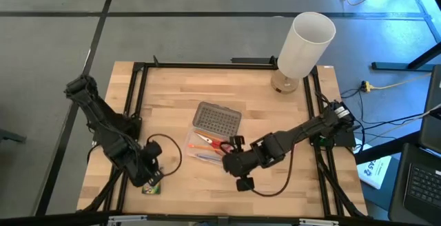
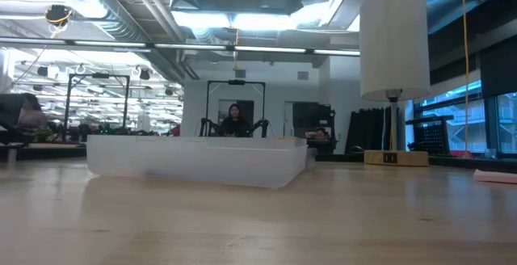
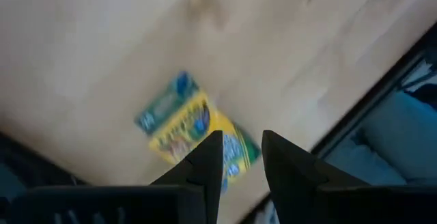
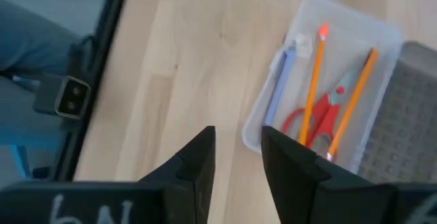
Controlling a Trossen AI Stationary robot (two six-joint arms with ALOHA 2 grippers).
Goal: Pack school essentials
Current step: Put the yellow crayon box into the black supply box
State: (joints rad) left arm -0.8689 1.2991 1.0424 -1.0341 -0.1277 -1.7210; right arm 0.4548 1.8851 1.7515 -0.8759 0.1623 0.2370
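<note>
Crayon box (image 3: 198, 127) near table edge (image 1: 207, 216)

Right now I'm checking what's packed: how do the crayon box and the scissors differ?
The crayon box lies loose on the bare table under the left gripper; the scissors lie inside the clear box. The crayon box is flat, green and yellow; the scissors are red-handled. No gripper holds either.

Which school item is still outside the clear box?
The crayon box, lying on the table under the left gripper; the scissors, pencils and pen are inside.
</note>
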